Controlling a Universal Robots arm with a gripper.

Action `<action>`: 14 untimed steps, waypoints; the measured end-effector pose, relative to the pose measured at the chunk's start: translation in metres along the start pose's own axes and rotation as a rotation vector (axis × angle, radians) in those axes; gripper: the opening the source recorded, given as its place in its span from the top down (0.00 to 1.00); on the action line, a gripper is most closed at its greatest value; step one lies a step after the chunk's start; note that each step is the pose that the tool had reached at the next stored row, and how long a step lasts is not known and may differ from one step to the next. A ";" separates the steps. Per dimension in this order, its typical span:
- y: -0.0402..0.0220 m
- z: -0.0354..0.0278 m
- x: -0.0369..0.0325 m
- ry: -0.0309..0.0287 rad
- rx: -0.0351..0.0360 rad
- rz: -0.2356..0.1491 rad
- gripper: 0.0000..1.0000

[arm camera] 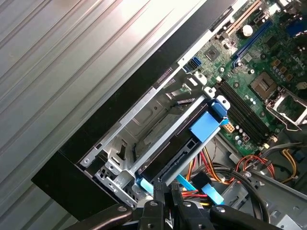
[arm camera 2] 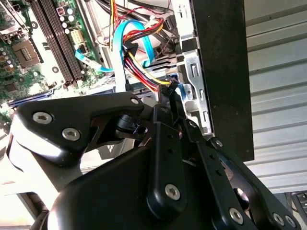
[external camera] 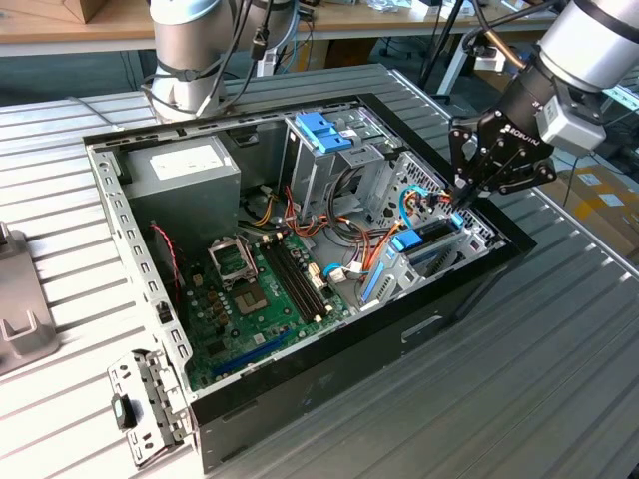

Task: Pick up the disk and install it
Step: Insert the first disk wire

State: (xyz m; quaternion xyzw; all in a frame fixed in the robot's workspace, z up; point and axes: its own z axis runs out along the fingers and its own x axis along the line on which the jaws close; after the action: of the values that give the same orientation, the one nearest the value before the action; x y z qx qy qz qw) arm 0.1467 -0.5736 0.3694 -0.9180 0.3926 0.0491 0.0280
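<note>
The disk (external camera: pixel 427 239), a dark flat drive in a light blue carrier, lies slanted in the metal bay at the end of the open computer case (external camera: pixel 329 369) on the exterior view's right. In the first wrist view the disk (arm camera: pixel 184 143) rests between the bay's rails, its blue tab towards the motherboard. My gripper (external camera: pixel 459 212) reaches down at the disk's outer end, against the case wall. Its fingers stand close together on that end, seen in both wrist views (arm camera: pixel 168 194) (arm camera 2: pixel 171 98).
Red, yellow and blue cables (arm camera 2: pixel 139 52) crowd beside the bay. A tall drive cage with a blue latch (external camera: pixel 324 130) stands mid-case, next to the motherboard (external camera: pixel 265 289) and the power supply (external camera: pixel 185 165). A loose metal bracket (external camera: pixel 145 404) lies on the slatted table.
</note>
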 end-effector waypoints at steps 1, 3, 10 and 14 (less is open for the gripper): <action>0.0006 0.0001 -0.0006 -0.0001 0.0000 0.000 0.83; 0.0017 0.0001 -0.0017 0.0001 -0.0001 0.000 0.83; 0.0076 0.0007 -0.0072 0.0000 0.0000 0.000 0.83; 0.0100 0.0009 -0.0095 0.0000 0.0000 0.000 0.83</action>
State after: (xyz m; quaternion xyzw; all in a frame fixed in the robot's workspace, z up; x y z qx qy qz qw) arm 0.1329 -0.5736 0.3694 -0.9180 0.3926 0.0490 0.0280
